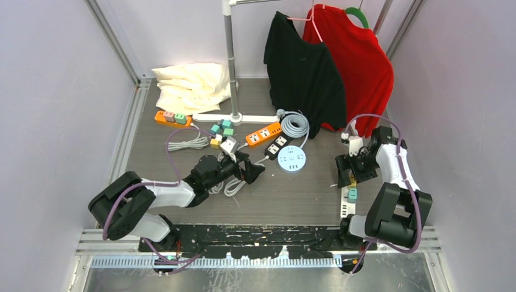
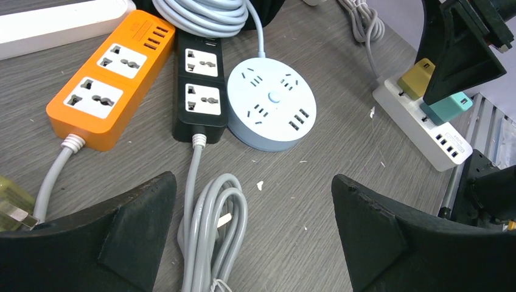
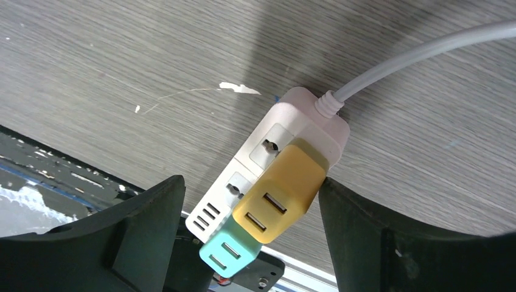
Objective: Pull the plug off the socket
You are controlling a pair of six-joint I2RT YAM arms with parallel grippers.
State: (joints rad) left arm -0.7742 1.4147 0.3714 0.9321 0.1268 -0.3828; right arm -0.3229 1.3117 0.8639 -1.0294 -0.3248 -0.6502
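A heap of cream cloth (image 1: pixel 191 85) lies at the far left of the counter (image 1: pixel 304 198). A small orange strip (image 1: pixel 172 117) with coloured plugs sits just in front of it, and a loose grey cord (image 1: pixel 187 144) lies nearer.

The left arm (image 1: pixel 173 191) stretches low over the counter. The left jaws stand wide apart and grip nothing; a bundled grey cable (image 2: pixel 213 225) lies on the counter between them. Just beyond are an orange power strip (image 2: pixel 112 79) and a black power strip (image 2: pixel 199 88), side by side. A round pale-blue socket hub (image 2: pixel 271 102) sits against the black one. Behind these, a black shirt (image 1: pixel 302 67) and a red shirt (image 1: pixel 362 64) hang from a rack.

Toward the right, the white power strip (image 3: pixel 298 112) lies flat on the counter. The yellow plug (image 3: pixel 281 193) is seated in it near the cord end, with a teal plug (image 3: pixel 228 250) just beside it. The right arm (image 1: pixel 389 159) bends down over the strip. The right jaws are open and straddle the yellow plug. One jaw is very close to the plug's edge, perhaps touching, though the wrist view does not settle that. The other jaw is clearly apart from it.
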